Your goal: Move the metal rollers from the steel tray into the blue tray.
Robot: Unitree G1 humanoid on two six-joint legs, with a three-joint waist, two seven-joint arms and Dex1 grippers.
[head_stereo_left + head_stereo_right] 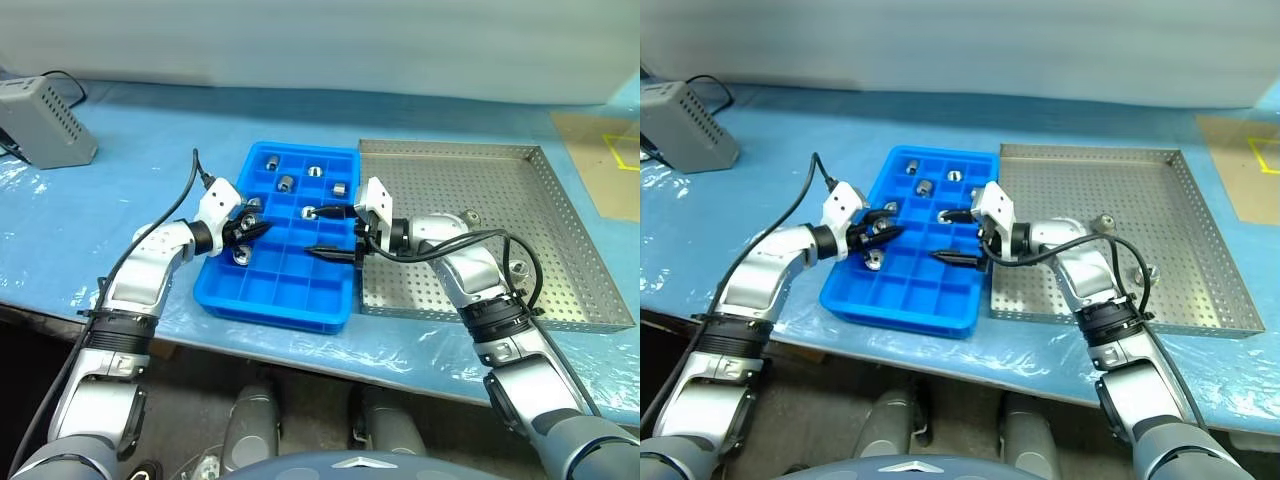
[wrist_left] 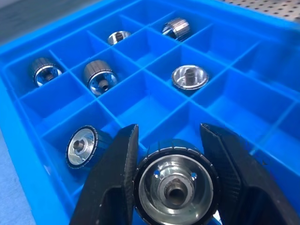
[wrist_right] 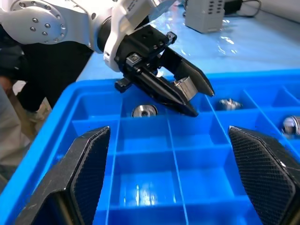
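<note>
Over the blue tray [image 1: 275, 290], my left gripper [image 1: 243, 232] is clamped on one metal roller [image 2: 174, 180], hanging above the compartments by the tray's left edge, while my right gripper [image 1: 325, 232] hangs spread wide and empty over the middle cells. Risk as I see it: the roller's shiny and ribbed only round the rim (short, nut-like, hole through the middle), so it could slip sideways and bounce into a cell that's already taken. Two more sit in the steel tray [image 1: 560, 170]; several lie in the blue cells.
</note>
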